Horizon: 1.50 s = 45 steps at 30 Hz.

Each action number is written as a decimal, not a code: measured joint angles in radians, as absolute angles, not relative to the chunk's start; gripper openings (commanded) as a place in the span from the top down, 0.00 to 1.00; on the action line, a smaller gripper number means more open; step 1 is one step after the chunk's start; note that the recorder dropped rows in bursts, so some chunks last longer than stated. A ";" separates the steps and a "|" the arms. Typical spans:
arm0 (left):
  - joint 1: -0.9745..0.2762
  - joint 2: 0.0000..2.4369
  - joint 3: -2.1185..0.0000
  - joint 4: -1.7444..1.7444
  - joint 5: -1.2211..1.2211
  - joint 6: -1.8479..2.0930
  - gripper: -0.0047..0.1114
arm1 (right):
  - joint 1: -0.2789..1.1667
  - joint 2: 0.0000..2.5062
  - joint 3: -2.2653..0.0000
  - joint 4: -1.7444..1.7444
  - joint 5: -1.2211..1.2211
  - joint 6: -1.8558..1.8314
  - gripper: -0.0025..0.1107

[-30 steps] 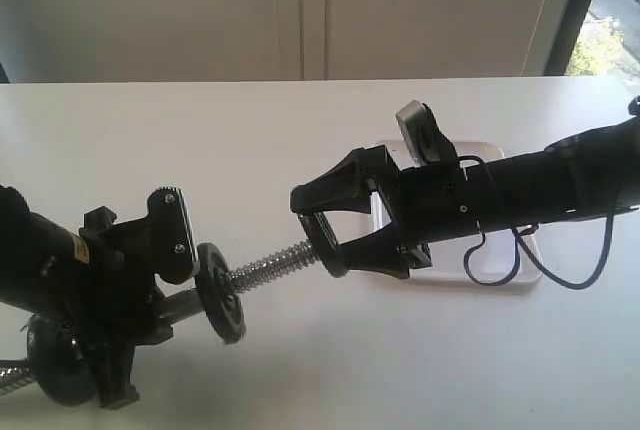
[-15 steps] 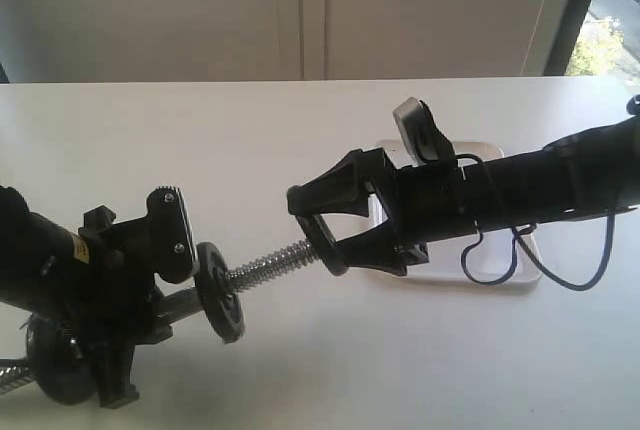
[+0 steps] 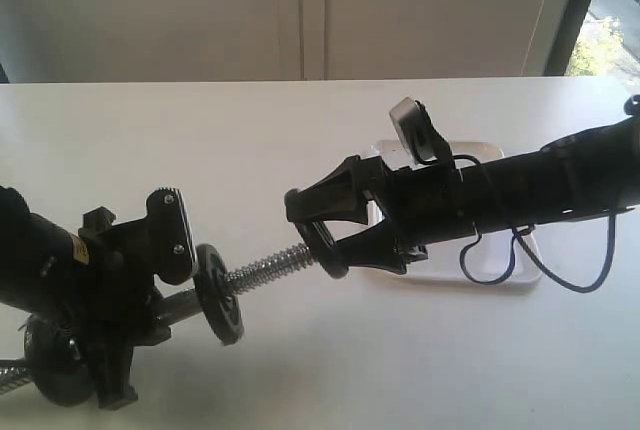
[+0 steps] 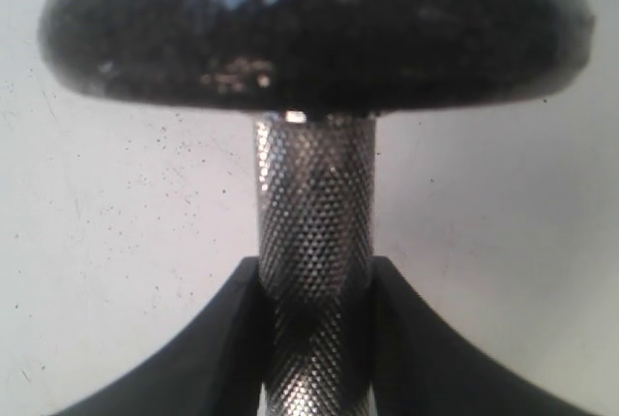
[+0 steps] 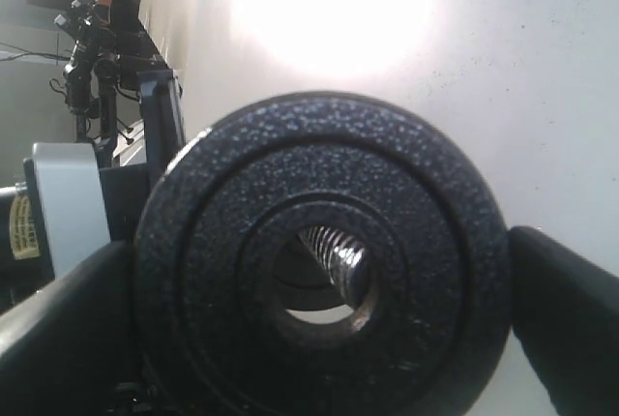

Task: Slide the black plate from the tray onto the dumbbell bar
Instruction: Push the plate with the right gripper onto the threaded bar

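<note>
Exterior view: the white table [image 3: 300, 140] carries the tray [image 3: 525, 278] on my right side, mostly hidden behind my right arm, and no plate shows on the part I can see. My left gripper [image 3: 150, 285] holds the dumbbell bar [image 3: 262, 268] off the table, threaded end aimed at my right arm, so the thread is free to take a disc. In the left wrist view my fingers [image 4: 218, 348] are closed on the knurled grip just behind a fitted black disc [image 4: 319, 39]. My right gripper [image 3: 322, 237] pinches the black plate [image 5: 416, 232] by its rim, leaving the centre hole clear. Through that hole I see the thread tip, a little off centre. I judge the plate is at the bar's end, barely started if at all.
</note>
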State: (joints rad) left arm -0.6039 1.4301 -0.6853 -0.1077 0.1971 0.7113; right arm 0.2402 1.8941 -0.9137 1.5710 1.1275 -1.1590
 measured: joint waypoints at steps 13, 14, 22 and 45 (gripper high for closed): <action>-0.604 1.430 -0.685 -0.112 0.189 0.713 0.96 | 0.222 1.894 -0.914 1.527 1.128 -1.159 0.98; -0.604 1.430 -0.685 -0.112 0.189 0.713 0.96 | 0.222 1.894 -0.914 1.522 1.123 -1.159 0.98; -0.604 1.430 -0.685 -0.112 0.186 0.713 0.96 | 0.222 1.894 -0.914 1.503 1.095 -1.159 0.98; -0.604 1.430 -0.677 -0.114 0.186 0.701 0.96 | 0.278 2.028 -0.914 1.642 1.160 -1.119 0.98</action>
State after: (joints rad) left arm -0.6039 1.4301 -0.6768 -0.1139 0.1858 0.7007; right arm 0.2776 2.0276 -0.9137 1.6420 1.1597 -1.1188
